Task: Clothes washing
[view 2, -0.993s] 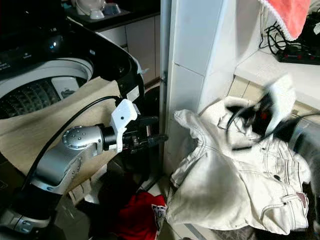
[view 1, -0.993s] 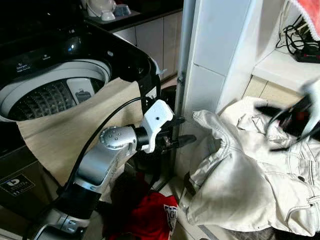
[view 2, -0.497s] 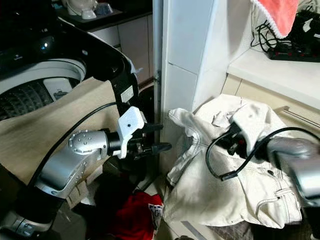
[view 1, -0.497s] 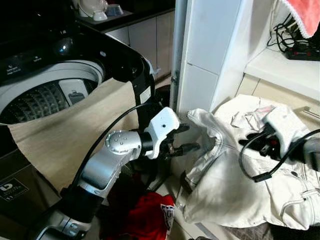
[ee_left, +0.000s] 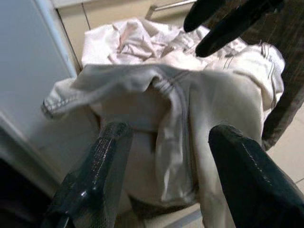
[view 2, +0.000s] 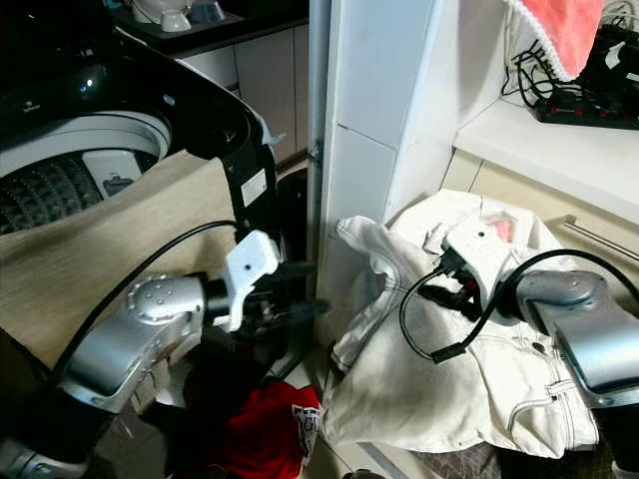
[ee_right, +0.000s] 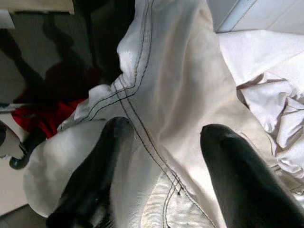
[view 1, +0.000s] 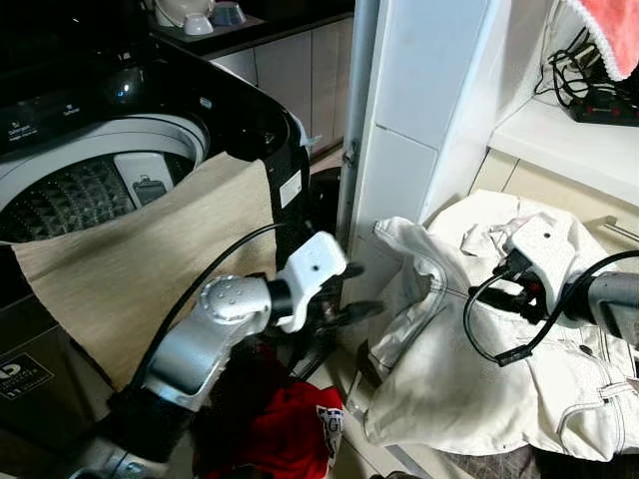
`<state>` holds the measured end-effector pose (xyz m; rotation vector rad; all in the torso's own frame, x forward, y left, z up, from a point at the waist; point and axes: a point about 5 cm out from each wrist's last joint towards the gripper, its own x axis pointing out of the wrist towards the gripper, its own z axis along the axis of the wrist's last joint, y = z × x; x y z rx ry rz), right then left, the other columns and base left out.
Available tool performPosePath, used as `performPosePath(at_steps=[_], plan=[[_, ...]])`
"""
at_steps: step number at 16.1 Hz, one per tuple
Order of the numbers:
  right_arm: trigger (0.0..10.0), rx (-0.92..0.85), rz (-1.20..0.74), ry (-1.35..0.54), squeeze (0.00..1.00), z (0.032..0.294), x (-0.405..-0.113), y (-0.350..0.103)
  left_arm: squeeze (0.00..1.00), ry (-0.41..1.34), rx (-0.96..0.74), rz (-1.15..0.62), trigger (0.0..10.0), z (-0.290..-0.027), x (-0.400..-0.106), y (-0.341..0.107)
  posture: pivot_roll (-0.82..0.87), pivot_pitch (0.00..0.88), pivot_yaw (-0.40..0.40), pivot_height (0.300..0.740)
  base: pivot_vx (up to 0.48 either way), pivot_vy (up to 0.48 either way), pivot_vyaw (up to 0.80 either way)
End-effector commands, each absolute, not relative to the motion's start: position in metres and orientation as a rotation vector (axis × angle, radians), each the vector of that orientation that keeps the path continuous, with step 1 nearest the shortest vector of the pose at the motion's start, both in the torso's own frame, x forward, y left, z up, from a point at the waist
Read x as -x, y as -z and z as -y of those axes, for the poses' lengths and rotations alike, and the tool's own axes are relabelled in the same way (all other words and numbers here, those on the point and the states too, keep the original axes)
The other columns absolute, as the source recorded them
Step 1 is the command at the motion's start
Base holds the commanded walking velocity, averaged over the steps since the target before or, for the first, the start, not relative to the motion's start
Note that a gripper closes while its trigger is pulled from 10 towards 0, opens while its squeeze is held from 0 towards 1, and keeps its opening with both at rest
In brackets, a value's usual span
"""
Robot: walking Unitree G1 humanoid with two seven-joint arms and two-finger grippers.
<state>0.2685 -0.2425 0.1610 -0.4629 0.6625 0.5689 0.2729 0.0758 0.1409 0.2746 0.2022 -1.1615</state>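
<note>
A cream-white denim garment point(view 1: 469, 369) lies heaped low on the right, below the white counter. My left gripper point(view 1: 361, 291) is open, held just left of the garment's collar edge; in the left wrist view its fingers point(ee_left: 95, 166) frame the garment point(ee_left: 161, 109). Over the top of the heap my right gripper point(view 2: 442, 291) is open, its fingers point(ee_right: 232, 171) spread just above the cloth point(ee_right: 171, 95). The top-loading washer point(view 1: 110, 170) stands open at the left, with a beige cloth point(view 1: 130, 259) draped over its rim. A red garment point(view 1: 295, 439) lies on the floor.
A white pillar point(view 1: 419, 110) rises between the washer and the heap. On the counter at the right is a power strip with cables point(view 1: 599, 95), and a pink towel point(view 1: 614, 30) hangs above. Dark clothes lie under my left arm.
My right gripper has swung in from the right and come down over the white garment. The left gripper has dropped slightly and stays open by the collar.
</note>
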Motion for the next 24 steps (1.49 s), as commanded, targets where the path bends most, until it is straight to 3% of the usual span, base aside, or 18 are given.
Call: performPosePath(at_steps=[1, 2, 3, 5, 9, 11, 12, 24], plan=[[10.0, 0.485, -0.674, -0.564, 1.0, 0.24, -0.269, -0.156, 0.0, 1.188, -0.299, -0.183, 10.0, -0.074, -0.268, -0.145, -0.14, 0.0, 0.012, 0.74, 0.0, 0.0, 0.0], [10.0, 0.481, -0.678, -0.544, 1.0, 0.24, -0.271, -0.152, 0.0, 1.189, -0.294, -0.183, 10.0, -0.074, -0.268, -0.145, -0.14, 0.0, 0.012, 0.74, 0.0, 0.0, 0.0], [10.0, 0.476, -0.679, -0.566, 0.0, 0.237, -0.272, -0.145, 0.0, 1.191, -0.29, -0.184, 10.0, -0.073, -0.267, -0.145, -0.14, 0.0, 0.012, 0.74, 0.0, 0.0, 0.0], [10.0, 0.434, -0.698, -0.608, 0.0, 0.231, -0.272, -0.135, 0.0, 1.193, -0.289, -0.186, 10.0, -0.072, -0.266, -0.145, -0.14, 0.0, 0.012, 0.74, 0.0, 0.0, 0.0], [10.0, 0.513, -0.76, -0.604, 0.0, 0.237, -0.275, -0.117, 0.0, 1.199, -0.296, -0.186, 10.0, -0.071, -0.267, -0.146, -0.14, 0.0, 0.011, 0.74, 0.0, 0.0, 0.0], [2.7, 0.507, -0.756, -0.596, 0.0, 0.239, -0.278, -0.113, 0.0, 1.201, -0.299, -0.186, 10.0, -0.071, -0.266, -0.146, -0.14, 0.0, 0.012, 0.74, 0.0, 0.0, 0.0], [0.0, 0.499, -0.755, -0.607, 0.0, 0.238, -0.278, -0.113, 0.0, 1.202, -0.3, -0.187, 10.0, -0.071, -0.266, -0.146, -0.14, 0.0, 0.012, 0.74, 0.0, 0.0, 0.0], [0.0, 0.498, -0.774, -0.662, 0.0, 0.24, -0.273, -0.118, 0.0, 1.216, -0.315, -0.192, 10.0, -0.073, -0.266, -0.148, -0.13, 0.0, 0.024, 0.74, 0.0, 0.0, 0.0]])
